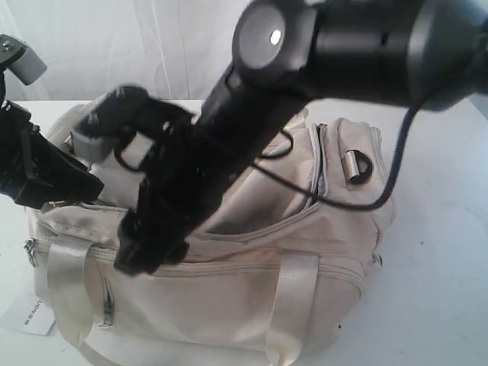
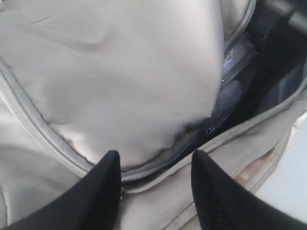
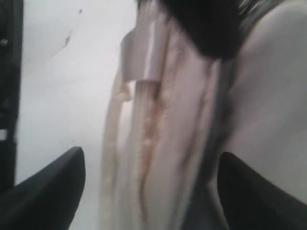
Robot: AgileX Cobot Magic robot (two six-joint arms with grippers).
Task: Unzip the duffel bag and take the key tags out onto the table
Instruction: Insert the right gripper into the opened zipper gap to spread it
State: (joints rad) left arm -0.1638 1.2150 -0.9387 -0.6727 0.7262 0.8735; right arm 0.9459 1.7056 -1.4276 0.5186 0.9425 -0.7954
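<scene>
Duffel bag (image 1: pixel 229 305) lies partly unzipped; left gripper (image 2: pixel 153 160), at its nine o'clock, gapes astride the zip (image 2: pixel 158 171); right gripper (image 3: pixel 152 154) spreads wide, seemingly empty.

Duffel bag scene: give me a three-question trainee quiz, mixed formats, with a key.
1. True or false: the key tags lie in view on the table.
2. In the left wrist view, the duffel bag has its main zip: A) fully shut; B) partly open, dark interior showing; C) hidden under a strap.
3. What runs between the fingertips of the left gripper?
Key: 1 false; 2 B; 3 the main zip.
</scene>
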